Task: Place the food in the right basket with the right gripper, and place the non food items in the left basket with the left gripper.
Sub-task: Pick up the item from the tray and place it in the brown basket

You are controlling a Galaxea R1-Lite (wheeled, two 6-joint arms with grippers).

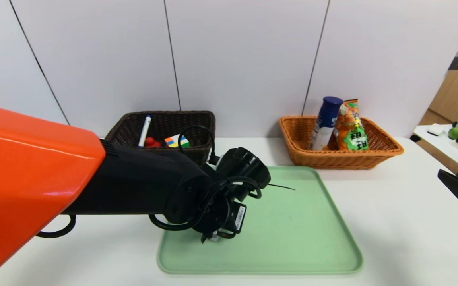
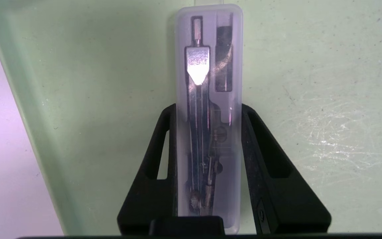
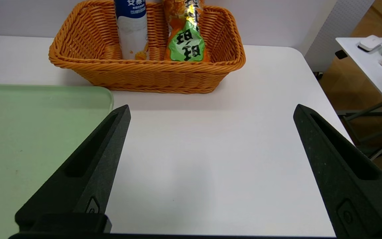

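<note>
Lying on the green tray (image 2: 88, 83), a frosted plastic compass case (image 2: 209, 109) sits clamped between the left gripper's (image 2: 208, 109) fingers (image 2: 264, 156), its long axis running straight out past the fingertips. Only the left wrist view shows it; the head view hides it beneath the arm. Well apart, the right gripper (image 3: 211, 113) hangs spread wide over the white table (image 3: 211, 159).

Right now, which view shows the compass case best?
The left wrist view: the clear compass case lies on the green tray between the left pincer fingers. The head view hides it behind the arm; the right wrist view misses it.
</note>
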